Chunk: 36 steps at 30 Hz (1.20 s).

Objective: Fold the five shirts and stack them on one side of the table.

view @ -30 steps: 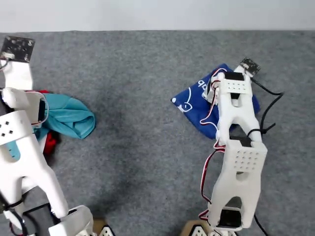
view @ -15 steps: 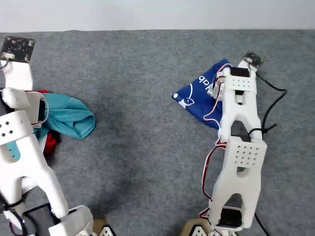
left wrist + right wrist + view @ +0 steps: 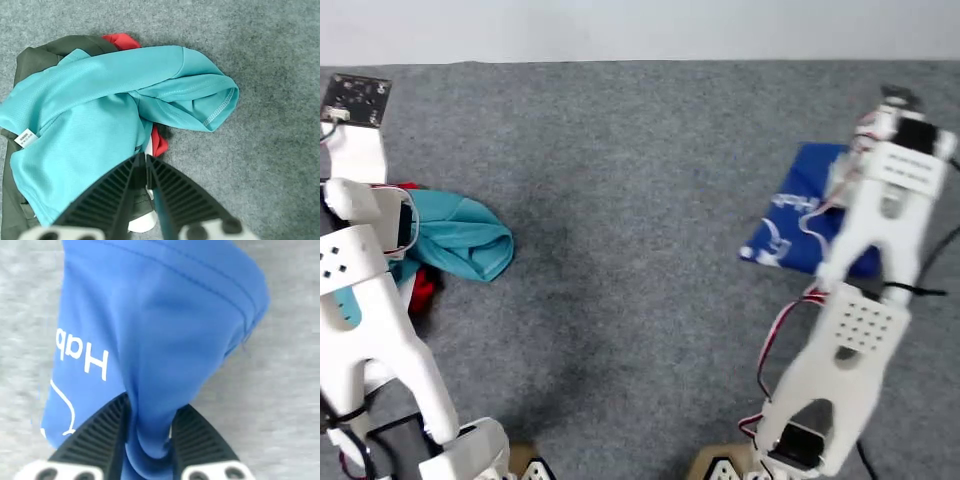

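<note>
We are seeing the right jaws pinching a gathered fold of the blue shirt (image 3: pixel 165 330). The cloth is bunching up between them and fanning out beyond their tips, with white lettering showing on one side. In the high view this shirt is lying at the far right of the grey surface (image 3: pixel 620 170), partly hidden under the right arm.

The left jaws are pressing together with barely a slit between them. Their tips are hovering at the near edge of the teal shirt (image 3: pixel 90 100), and we cannot tell whether they are touching the cloth. That shirt is lying crumpled at the left edge of the surface, well apart from the blue one. It is resting on top of a red shirt (image 3: pixel 120 41) and a dark olive shirt (image 3: pixel 30 60).
</note>
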### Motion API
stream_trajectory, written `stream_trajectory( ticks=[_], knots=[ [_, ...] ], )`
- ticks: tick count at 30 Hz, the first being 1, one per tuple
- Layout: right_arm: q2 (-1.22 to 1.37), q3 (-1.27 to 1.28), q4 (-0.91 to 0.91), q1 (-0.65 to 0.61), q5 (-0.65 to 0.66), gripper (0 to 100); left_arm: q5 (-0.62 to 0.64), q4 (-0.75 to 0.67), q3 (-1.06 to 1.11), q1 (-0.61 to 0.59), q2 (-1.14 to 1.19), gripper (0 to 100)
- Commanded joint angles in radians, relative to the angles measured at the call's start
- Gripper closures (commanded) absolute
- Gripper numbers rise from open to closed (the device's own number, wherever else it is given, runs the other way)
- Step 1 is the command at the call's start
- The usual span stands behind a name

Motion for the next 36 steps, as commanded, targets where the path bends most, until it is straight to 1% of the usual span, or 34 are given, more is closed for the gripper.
stream_trajectory(
  ticks=[1,3,7,12,16,18,22,23,27,29,31,33,35,36],
  knots=[
    [-0.021,-0.054,0.039,0.136,0.178,99.0,-0.014,-0.021,-0.008,-0.002,-0.032,100],
    [-0.013,-0.054,0.039,0.197,0.258,99.0,-0.012,-0.017,-0.008,-0.002,-0.032,100],
    [-0.012,-0.049,0.039,0.303,0.358,99.0,-0.012,-0.017,-0.008,-0.002,-0.032,100],
    [0.007,-0.054,0.033,0.384,0.468,99.0,-0.012,-0.015,-0.008,-0.002,-0.037,100],
    [0.035,-0.054,0.031,0.426,0.522,97.7,-0.012,-0.015,-0.004,0.000,-0.078,100],
    [0.041,-0.054,0.036,0.438,0.522,91.2,-0.012,-0.015,-0.004,0.000,-0.091,100],
    [0.007,-0.055,0.038,0.476,0.473,70.8,-0.012,-0.014,-0.004,0.000,-0.100,100],
    [-0.012,-0.055,0.038,0.479,0.468,68.6,-0.012,-0.009,-0.004,0.000,-0.100,100],
    [-0.105,-0.049,0.041,0.479,0.468,68.2,-0.012,0.037,-0.005,0.000,-0.101,100],
    [-0.142,-0.048,0.042,0.478,0.466,70.4,-0.011,0.049,-0.005,0.000,-0.101,100],
    [-0.165,-0.048,0.042,0.472,0.466,76.3,-0.009,0.049,-0.005,0.000,-0.112,100],
    [-0.165,-0.048,0.042,0.449,0.465,85.3,-0.008,0.048,-0.004,0.002,-0.140,100],
    [-0.154,-0.041,0.042,0.412,0.465,96.9,-0.008,0.046,-0.002,0.011,-0.163,100],
    [-0.145,-0.028,0.042,0.394,0.465,99.8,-0.008,0.046,-0.002,0.015,-0.172,100]
  ],
)
